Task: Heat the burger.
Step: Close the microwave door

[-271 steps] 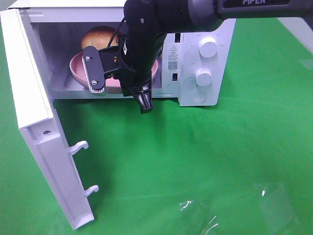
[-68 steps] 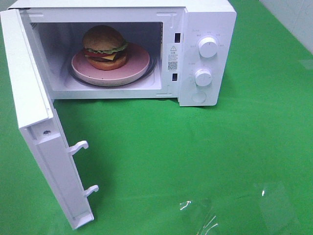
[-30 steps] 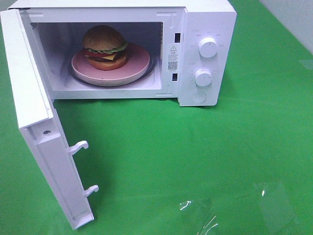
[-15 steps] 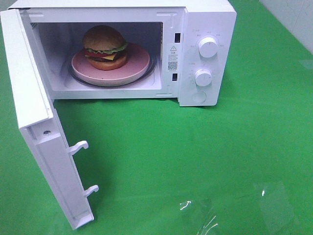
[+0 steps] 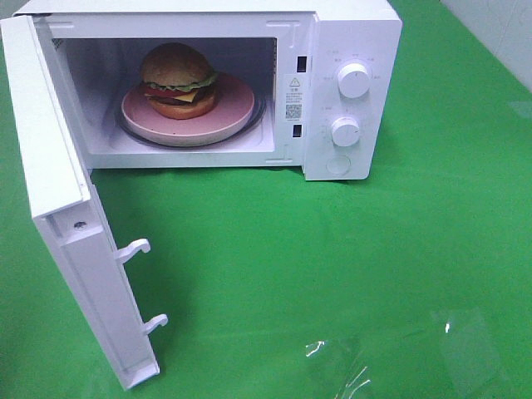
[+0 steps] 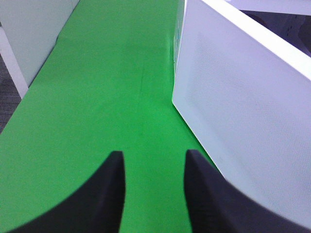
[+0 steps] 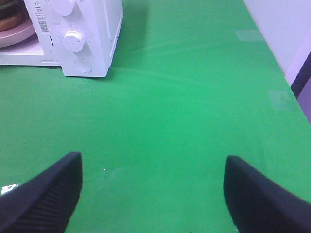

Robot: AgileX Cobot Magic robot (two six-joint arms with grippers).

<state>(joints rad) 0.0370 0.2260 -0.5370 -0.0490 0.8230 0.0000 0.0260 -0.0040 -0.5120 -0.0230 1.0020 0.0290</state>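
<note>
Burger (image 5: 178, 79) is sitting on the pink plate (image 5: 231, 116) inside the open-doored microwave (image 5: 353, 33) toward the table's (image 5: 332, 249) far edge, while the left gripper (image 6: 154, 170) is hovering narrowly parted, empty, and the right gripper (image 7: 153, 187) is gaping wide.

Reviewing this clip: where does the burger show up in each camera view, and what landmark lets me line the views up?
Exterior high: the burger sits on the pink plate inside the open microwave, upper left of the picture.
Left wrist: not in it; only the open door and green cloth.
Right wrist: only a sliver at the frame edge, beyond the knobs.
Shared landmark: the microwave.
</note>
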